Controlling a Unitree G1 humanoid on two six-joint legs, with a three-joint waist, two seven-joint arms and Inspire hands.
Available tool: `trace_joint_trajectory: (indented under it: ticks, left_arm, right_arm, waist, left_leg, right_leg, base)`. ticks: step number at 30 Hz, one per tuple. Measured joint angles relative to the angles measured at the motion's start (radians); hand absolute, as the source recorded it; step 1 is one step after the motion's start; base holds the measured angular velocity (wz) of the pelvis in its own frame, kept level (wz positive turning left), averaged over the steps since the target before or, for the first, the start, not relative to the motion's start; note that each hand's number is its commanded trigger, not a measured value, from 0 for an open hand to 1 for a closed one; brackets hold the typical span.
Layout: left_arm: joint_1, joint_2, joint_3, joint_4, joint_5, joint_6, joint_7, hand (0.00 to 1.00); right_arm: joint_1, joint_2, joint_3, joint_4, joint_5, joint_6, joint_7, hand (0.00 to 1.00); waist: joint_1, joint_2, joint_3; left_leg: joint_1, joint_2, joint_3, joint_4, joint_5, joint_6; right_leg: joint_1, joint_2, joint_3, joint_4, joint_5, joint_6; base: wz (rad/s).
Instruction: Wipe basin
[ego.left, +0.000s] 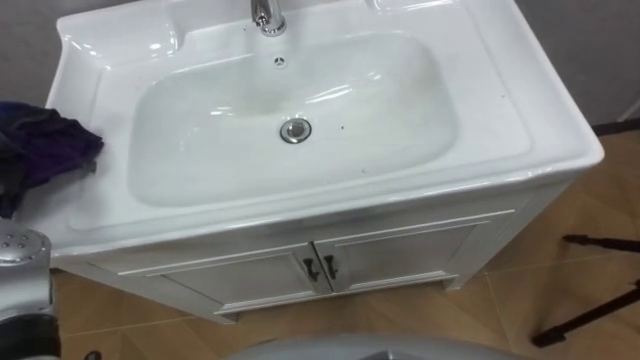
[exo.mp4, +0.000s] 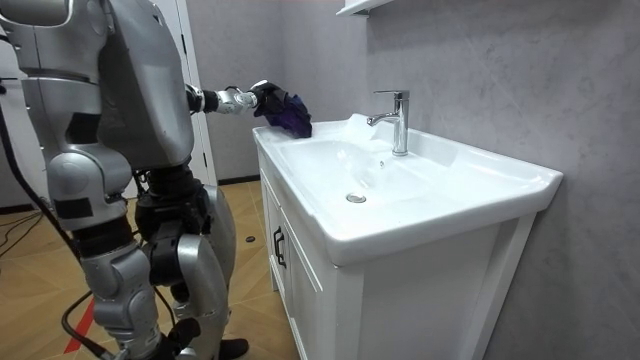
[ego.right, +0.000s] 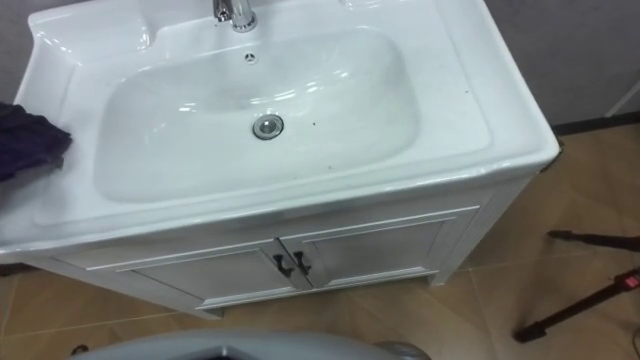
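One purple cloth (ego.left: 50, 145) sits bunched at the rim of the white basin (ego.left: 520, 120), at nine o'clock of the bowl. It is well apart from the drain (ego.left: 295, 129) at the centre and the chrome tap (ego.left: 266, 15) at twelve. Room view: the robot stands at the front of the cabinet (exo.mp4: 290, 270), its left hand (exo.mp4: 263, 95) stretched out to the rim — fingers closed on the cloth. Right eye view: the cloth shows again at nine o'clock, dark against the rim — both cabinet doors below are closed.

Grey textured wall (exo.mp4: 480, 60), wooden parquet floor (ego.left: 560, 250). White two-door cabinet (ego.left: 400, 255) with dark handles (ego.left: 320, 268). Black tripod legs (ego.left: 600, 242) lying on floor at right.
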Motion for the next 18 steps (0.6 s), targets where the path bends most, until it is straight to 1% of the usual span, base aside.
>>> trace_joint_trajectory:
  ticks: [3, 5, 7, 12, 15, 18]
  left_arm:
    - [0.000, -0.004, -0.001, 0.000, 0.001, 0.000, -0.001, 1.00]
    - [0.000, -0.004, -0.002, 0.000, 0.003, 0.000, -0.001, 1.00]
    - [0.000, -0.004, -0.010, 0.000, 0.003, 0.000, -0.001, 1.00]
    - [0.001, -0.004, -0.073, -0.001, 0.005, 0.000, -0.004, 1.00]
    - [0.001, -0.005, -0.095, -0.001, 0.008, 0.000, -0.004, 1.00]
    - [0.003, -0.006, -0.098, 0.000, 0.008, 0.000, -0.004, 1.00]
  right_arm:
    - [0.002, 0.000, 0.000, -0.001, -0.002, -0.003, 0.008, 0.00]
    - [0.006, 0.000, 0.000, -0.001, -0.001, -0.012, 0.013, 0.00]
    - [0.006, 0.000, 0.000, -0.001, -0.001, -0.014, 0.015, 0.00]
    - [0.010, 0.000, 0.001, 0.003, 0.001, -0.016, 0.015, 0.00]
    - [0.008, 0.000, 0.002, 0.004, 0.001, -0.015, 0.015, 0.00]
    - [0.011, 0.000, 0.002, 0.005, 0.000, -0.015, 0.016, 0.00]
  waist:
    - [-0.009, 0.005, 0.0018]
    - [-0.016, 0.009, 0.0033]
    - [-0.019, 0.012, 0.0033]
    - [-0.021, 0.016, 0.0055]
    - [-0.023, 0.016, 0.0057]
    - [-0.025, 0.013, 0.0052]
  left_leg:
    - [0.000, 0.000, -0.005, 0.000, 0.000, 0.000]
    - [0.001, 0.000, -0.008, 0.000, 0.000, 0.000]
    - [0.001, 0.000, -0.008, 0.000, 0.000, 0.000]
    - [0.001, 0.000, -0.010, 0.000, 0.000, 0.000]
    - [0.001, 0.000, -0.009, 0.000, 0.000, 0.000]
    - [0.001, 0.000, -0.008, 0.000, 0.000, 0.000]
  right_leg:
    - [0.001, 0.000, -0.001, 0.000, 0.000, 0.000]
    - [0.002, 0.000, -0.003, 0.000, 0.000, 0.000]
    - [0.002, 0.000, -0.004, 0.000, 0.000, 0.000]
    - [0.002, 0.000, -0.005, 0.001, 0.000, 0.000]
    - [0.002, 0.000, -0.005, 0.000, 0.000, 0.000]
    - [0.002, 0.000, -0.004, 0.000, 0.000, 0.000]
  base:
    - [0.00]
    - [0.02]
    - [0.00]
    - [0.00]
    - [0.00]
    - [-0.01]
